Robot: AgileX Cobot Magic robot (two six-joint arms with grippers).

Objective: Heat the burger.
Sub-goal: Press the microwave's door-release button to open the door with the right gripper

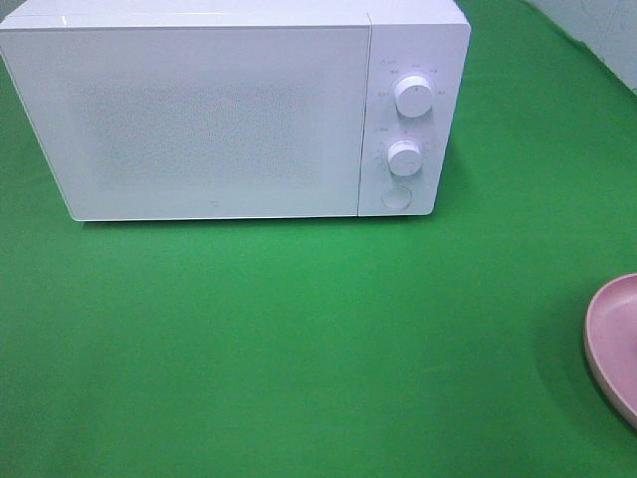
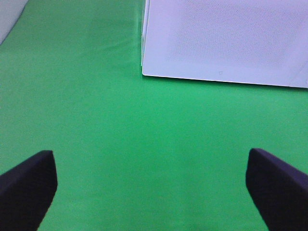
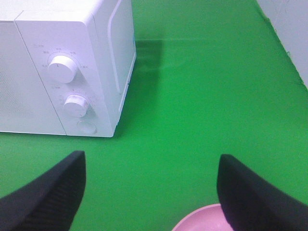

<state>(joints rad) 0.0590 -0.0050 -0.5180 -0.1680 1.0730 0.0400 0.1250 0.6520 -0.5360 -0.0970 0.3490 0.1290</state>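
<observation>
Sitting shut, white microwave (image 1: 214, 119), pink plate (image 1: 609, 344) well apart

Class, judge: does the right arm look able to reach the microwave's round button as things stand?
Probably yes. Only bare green cloth lies between the open right gripper and the button; the pink plate does not lie between them.

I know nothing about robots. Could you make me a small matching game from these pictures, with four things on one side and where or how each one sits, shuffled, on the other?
Things:
1. white box-shaped microwave oven
2. round pink plate
3. green cloth table cover
4. upper round white dial

Descriptions:
A. cut off at the right edge of the high view
B. on the microwave's front, near its top right corner
C. at the back, shut
D. spread under everything

Pairs: 1-C, 2-A, 3-D, 4-B
</observation>
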